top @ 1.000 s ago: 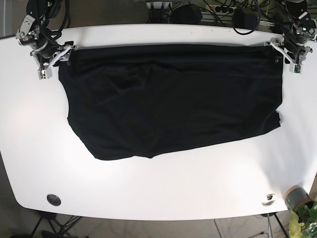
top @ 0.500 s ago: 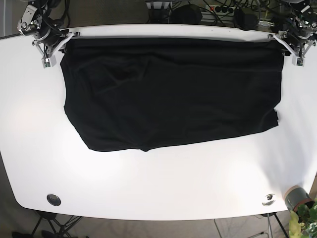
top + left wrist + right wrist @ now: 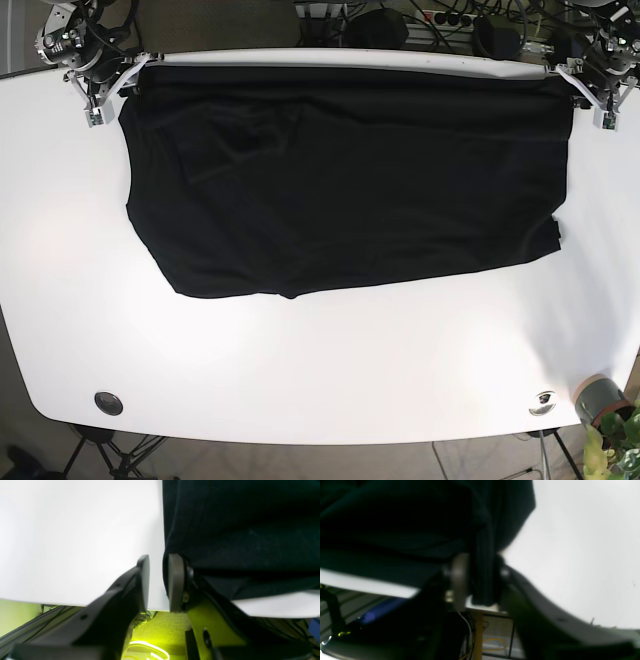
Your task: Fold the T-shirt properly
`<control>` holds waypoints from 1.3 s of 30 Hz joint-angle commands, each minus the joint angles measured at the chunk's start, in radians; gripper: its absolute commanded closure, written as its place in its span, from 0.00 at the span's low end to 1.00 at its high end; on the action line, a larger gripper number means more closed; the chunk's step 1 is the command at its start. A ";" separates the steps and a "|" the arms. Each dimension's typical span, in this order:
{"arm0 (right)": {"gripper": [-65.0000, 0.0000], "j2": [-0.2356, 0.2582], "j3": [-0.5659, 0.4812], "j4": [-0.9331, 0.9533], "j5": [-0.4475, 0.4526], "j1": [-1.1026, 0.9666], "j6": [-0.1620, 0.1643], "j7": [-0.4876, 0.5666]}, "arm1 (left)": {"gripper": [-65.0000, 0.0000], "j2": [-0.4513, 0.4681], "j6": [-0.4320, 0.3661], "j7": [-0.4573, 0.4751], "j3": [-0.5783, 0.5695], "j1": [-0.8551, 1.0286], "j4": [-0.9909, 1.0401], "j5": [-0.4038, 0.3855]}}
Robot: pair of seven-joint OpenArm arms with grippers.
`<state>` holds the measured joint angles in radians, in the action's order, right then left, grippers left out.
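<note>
A black T-shirt (image 3: 340, 180) lies spread flat on the white table (image 3: 330, 370), its top edge along the far edge. My right gripper (image 3: 122, 82) is at the shirt's far left corner. In the right wrist view it (image 3: 481, 580) is partly open around a bunched fold of the shirt (image 3: 395, 517). My left gripper (image 3: 588, 92) is at the far right corner. In the left wrist view it (image 3: 158, 580) stands slightly open, with white table showing in the gap and the shirt (image 3: 237, 530) edge against the right finger (image 3: 176, 580).
Both grippers hang at the table's far edge, with cables and dark equipment (image 3: 420, 25) behind it. A black round inset (image 3: 108, 403) and a metal fitting (image 3: 543, 399) sit near the front edge. A grey pot with a plant (image 3: 598, 398) stands at the front right corner.
Both grippers have moved toward the far edge and dragged the shirt back with them. Its top edge and front hem now lie farther back.
</note>
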<state>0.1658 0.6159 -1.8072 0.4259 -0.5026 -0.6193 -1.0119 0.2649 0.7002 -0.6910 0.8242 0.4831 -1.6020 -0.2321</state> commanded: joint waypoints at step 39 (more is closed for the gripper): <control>0.34 0.042 -0.239 0.177 0.193 0.336 0.009 0.006 | 0.48 -0.028 -0.002 -0.109 -0.053 -0.053 -0.176 -0.011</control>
<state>0.1947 0.3702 -1.6341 0.6033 -0.1837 -0.6041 -1.0237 0.2199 0.6998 -0.8188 0.7639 0.4320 -1.7706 -0.2356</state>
